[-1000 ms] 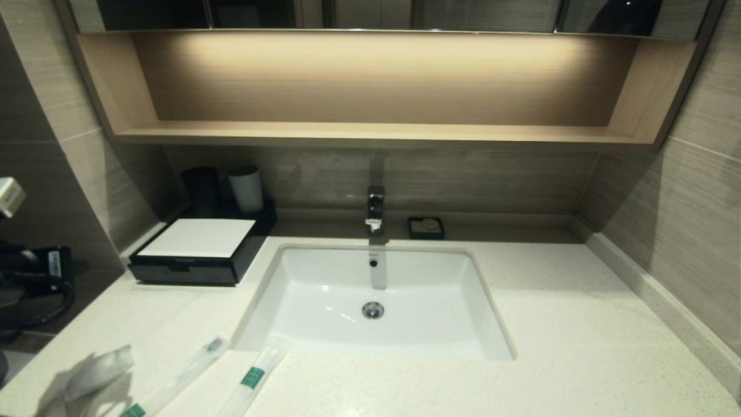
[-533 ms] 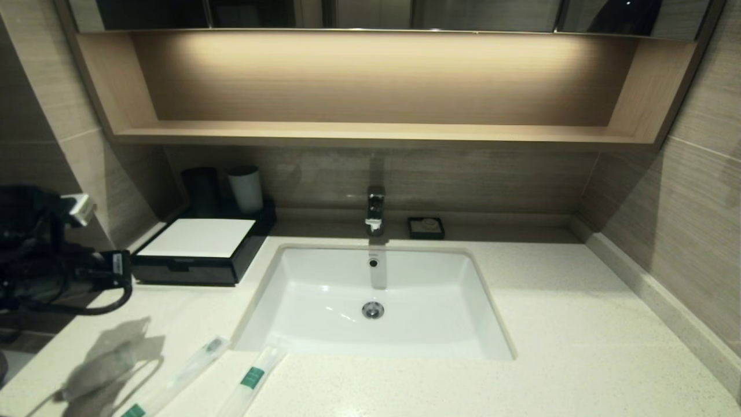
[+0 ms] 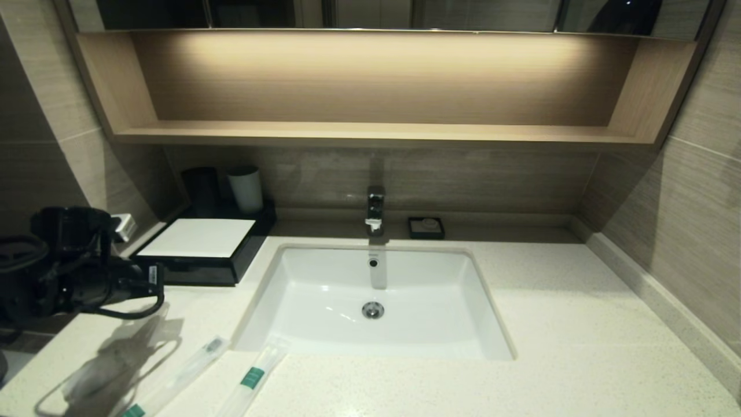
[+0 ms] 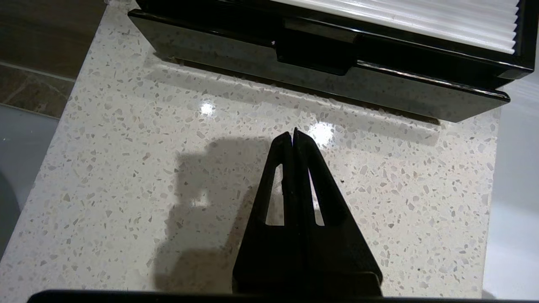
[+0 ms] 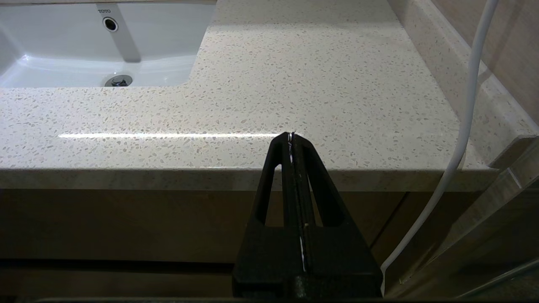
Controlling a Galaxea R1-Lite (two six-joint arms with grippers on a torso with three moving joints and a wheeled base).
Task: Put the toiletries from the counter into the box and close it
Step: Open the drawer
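With its fingers clenched together on nothing, the left claw (image 4: 293,135) hovers over the tabletop (image 3: 579,324) just before the box (image 3: 200,250), whose drawer sits pushed in, while the right claw (image 5: 291,136), also clenched, hangs off the front edge.

Left claw (image 4: 293,136) advanced over counter (image 4: 139,168), nearer box (image 4: 320,80).
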